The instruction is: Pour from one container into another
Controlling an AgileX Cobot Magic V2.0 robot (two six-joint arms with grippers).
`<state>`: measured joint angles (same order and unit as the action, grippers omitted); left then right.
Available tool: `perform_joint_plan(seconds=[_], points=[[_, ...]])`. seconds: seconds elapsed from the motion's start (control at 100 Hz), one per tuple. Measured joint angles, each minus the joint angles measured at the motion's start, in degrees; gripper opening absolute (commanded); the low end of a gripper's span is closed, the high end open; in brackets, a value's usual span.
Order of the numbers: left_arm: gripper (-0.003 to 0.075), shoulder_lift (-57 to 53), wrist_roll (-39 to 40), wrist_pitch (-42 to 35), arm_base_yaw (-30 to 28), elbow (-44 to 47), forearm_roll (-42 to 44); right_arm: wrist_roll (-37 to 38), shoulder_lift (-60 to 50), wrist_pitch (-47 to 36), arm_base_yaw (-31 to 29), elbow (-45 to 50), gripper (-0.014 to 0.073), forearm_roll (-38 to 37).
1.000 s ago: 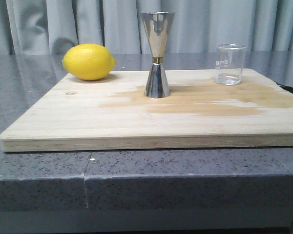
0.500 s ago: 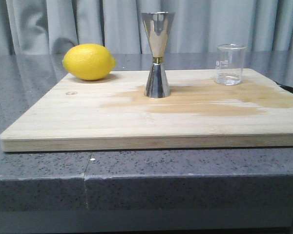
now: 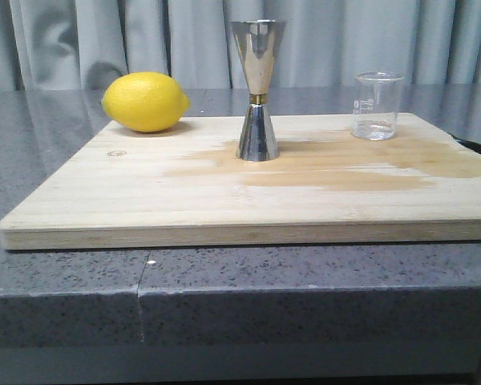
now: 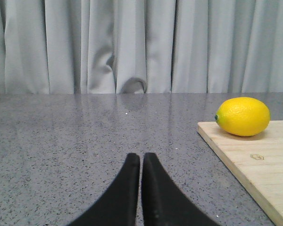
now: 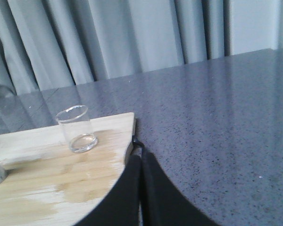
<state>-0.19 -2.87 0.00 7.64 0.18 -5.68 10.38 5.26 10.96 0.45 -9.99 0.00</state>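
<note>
The small clear glass beaker (image 3: 377, 106) is stood at three o'clock of the tall steel hourglass jigger (image 3: 258, 90); the left pincer (image 4: 141, 162) and right pincer (image 5: 140, 162) are clenched, empty

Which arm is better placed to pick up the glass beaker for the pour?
Likely right: the small clear glass beaker stands ahead of the shut right gripper, while the shut left gripper faces bare counter, seeing only the yellow lemon.

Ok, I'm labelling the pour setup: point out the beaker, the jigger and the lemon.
beaker (image 3: 377, 107), front view, middle of the glass wall.
jigger (image 3: 258, 96), front view, gold waist band.
lemon (image 3: 145, 101), front view, middle of the peel.
</note>
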Motion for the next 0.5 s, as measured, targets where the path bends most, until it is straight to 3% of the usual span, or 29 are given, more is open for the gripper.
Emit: perform_joint_plan(seconds=[0.2,0.5], points=[[-0.0019,0.0,0.0,0.0,0.0,0.0,0.0,0.0,-5.32,-6.85,-1.74,10.33,-0.0075,0.0],[-0.0019,0.0,0.0,0.0,0.0,0.0,0.0,0.0,-5.74,-9.93,-2.03,10.82,-0.0075,0.0]])
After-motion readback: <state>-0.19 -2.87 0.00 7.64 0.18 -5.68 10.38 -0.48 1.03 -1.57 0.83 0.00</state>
